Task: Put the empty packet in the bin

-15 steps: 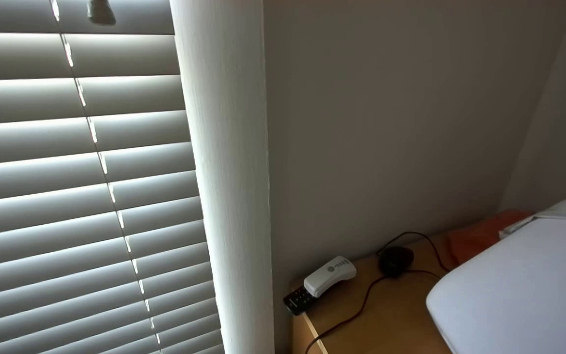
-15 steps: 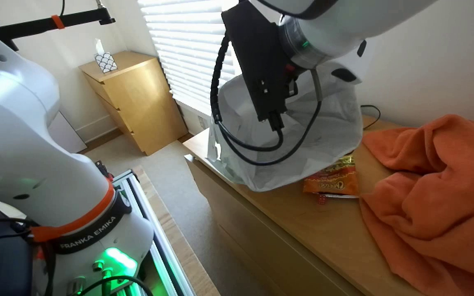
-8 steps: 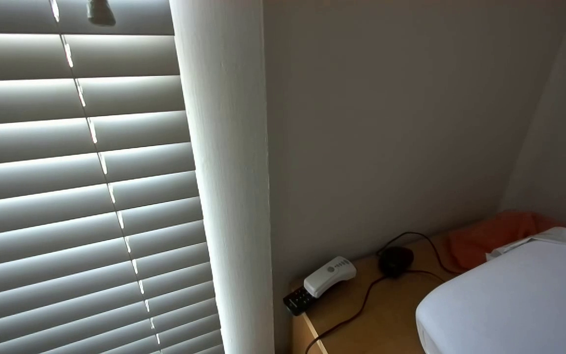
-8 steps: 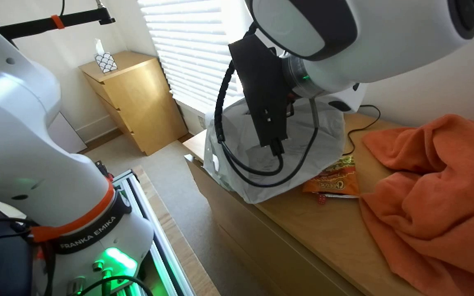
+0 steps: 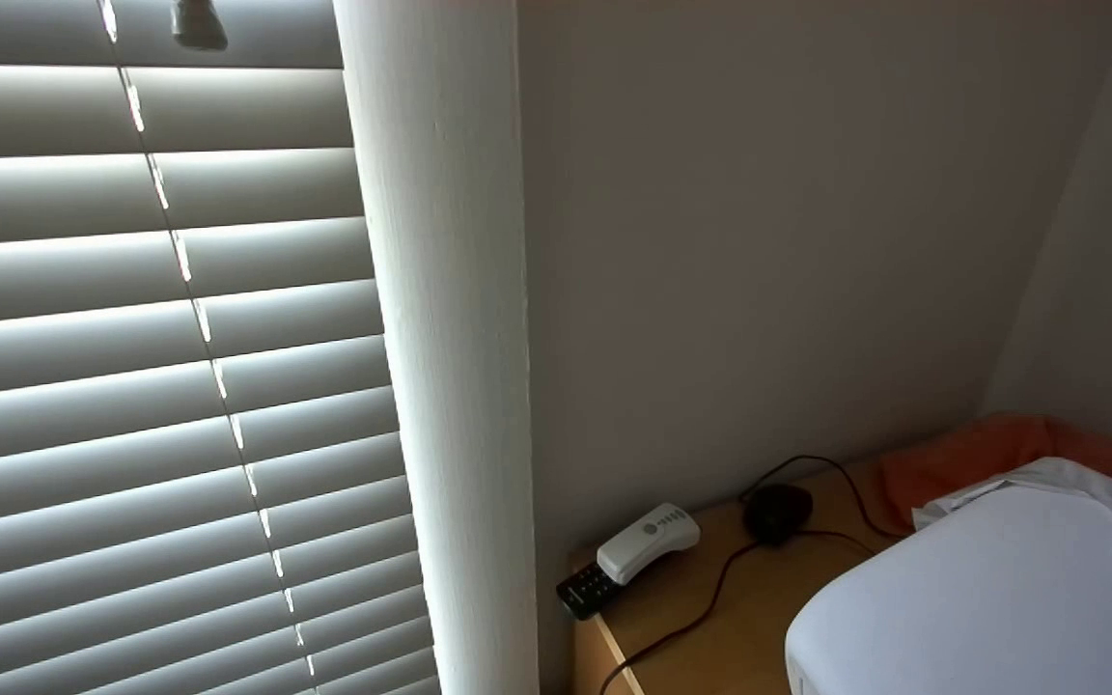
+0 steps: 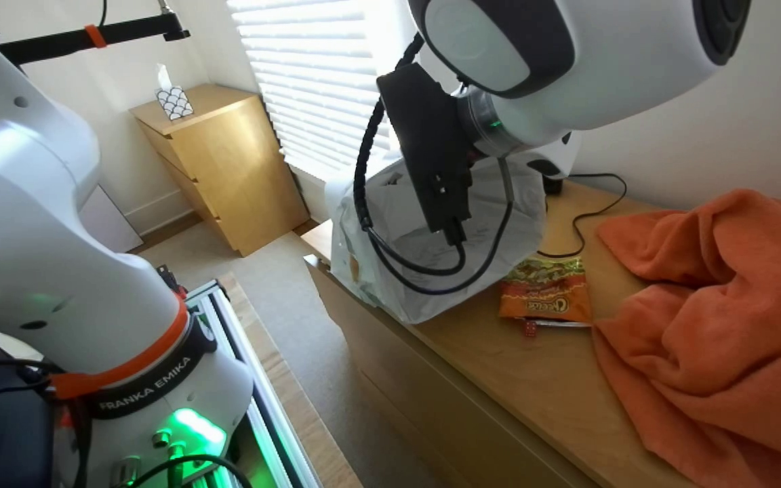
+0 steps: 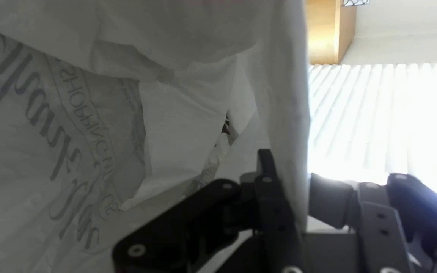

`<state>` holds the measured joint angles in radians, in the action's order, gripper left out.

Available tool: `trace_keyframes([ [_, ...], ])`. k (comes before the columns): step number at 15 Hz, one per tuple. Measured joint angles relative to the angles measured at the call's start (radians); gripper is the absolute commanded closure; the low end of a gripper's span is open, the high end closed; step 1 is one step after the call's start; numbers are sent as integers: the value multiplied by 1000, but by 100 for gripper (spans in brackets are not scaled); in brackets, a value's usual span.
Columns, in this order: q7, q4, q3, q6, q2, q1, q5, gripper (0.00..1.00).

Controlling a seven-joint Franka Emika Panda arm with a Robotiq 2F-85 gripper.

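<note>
A: What has the end effector (image 7: pixel 294 182) got hold of?

B: The rim of the bin (image 5: pixel 981 598). In the wrist view one finger (image 7: pixel 275 212) sits inside the wall and its mate outside, with the rim and its pale liner (image 7: pixel 180 125) pinched between them.

A: Does the bin stand upright?

B: It is tilted. In an exterior view its mouth faces the camera, and the arm (image 6: pixel 621 68) comes in above it. Whether its underside touches the worktop (image 6: pixel 533 379) cannot be told.

A: And the packet (image 6: pixel 545 291)?

B: Outside the bin, lying on the worktop just to the right of it in an exterior view. The orange front shows upside-down lettering; whether the packet is empty cannot be told.

A: Anything near it?

B: A small red thing (image 6: pixel 530 329) sits at the packet's lower edge. Farther right of the bin, an orange cloth (image 6: pixel 723 312) is heaped, a fold of it reaching the packet's corner.

A: What lies on the bin's other side?

B: To the left of the bin, in an exterior view, a dark round thing (image 5: pixel 777 513) lies on the worktop, and farther left a white remote (image 5: pixel 650 543) rests on a black remote (image 5: pixel 587 591).
</note>
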<state>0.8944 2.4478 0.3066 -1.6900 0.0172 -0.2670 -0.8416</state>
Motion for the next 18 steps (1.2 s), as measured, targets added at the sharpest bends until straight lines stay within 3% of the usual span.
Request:
trace_keyframes([
  [6,30,-2,-46,3,-17,16,0,99],
  [14,57,-9,-56,10,-51,19,1,99],
  [15,57,-11,-56,10,-53,18,1,89],
  [16,57,-13,-56,10,-55,18,2,69],
  [18,56,-16,-56,-5,-61,17,14,56],
])
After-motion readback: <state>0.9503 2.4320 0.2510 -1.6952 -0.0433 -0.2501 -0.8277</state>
